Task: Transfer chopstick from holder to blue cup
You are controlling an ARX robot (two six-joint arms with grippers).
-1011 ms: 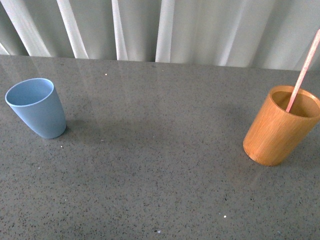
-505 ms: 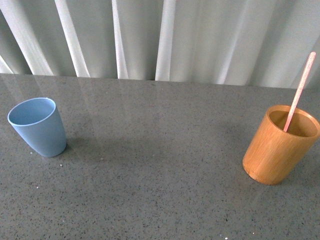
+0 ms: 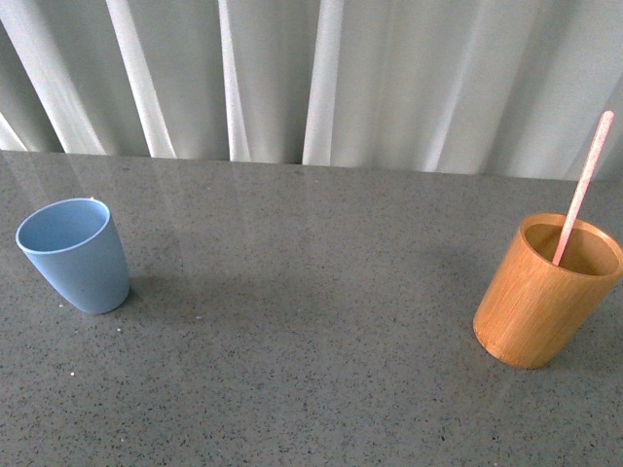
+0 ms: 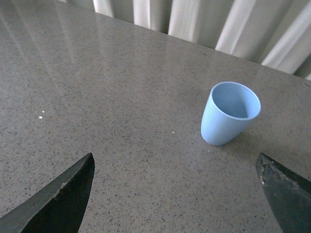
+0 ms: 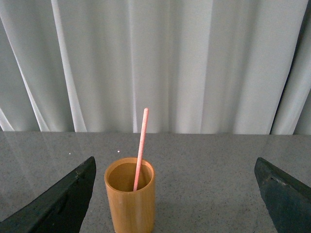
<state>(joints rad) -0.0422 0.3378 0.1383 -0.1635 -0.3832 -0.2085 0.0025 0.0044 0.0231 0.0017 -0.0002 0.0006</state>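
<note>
The orange-brown wooden holder (image 3: pixel 545 290) stands at the right of the grey table, with the pink-red chopstick (image 3: pixel 583 186) leaning out of it. The light blue cup (image 3: pixel 74 254) stands upright and empty at the left. Neither arm shows in the front view. In the left wrist view the blue cup (image 4: pixel 229 113) lies beyond my left gripper (image 4: pixel 176 167), which is open with only table between its dark fingers (image 4: pixel 63 194). In the right wrist view the holder (image 5: pixel 130 194) and chopstick (image 5: pixel 140 148) stand ahead of my open right gripper (image 5: pixel 175 170), nearer one finger (image 5: pixel 68 196).
A grey speckled stone table (image 3: pixel 311 321) carries both cups, with wide bare surface between them. White pleated curtains (image 3: pixel 311 68) hang along the table's far edge.
The front view has tilted upward: both cups sit lower in the picture and more curtain shows. The cups and chopstick themselves have not moved on the table.
</note>
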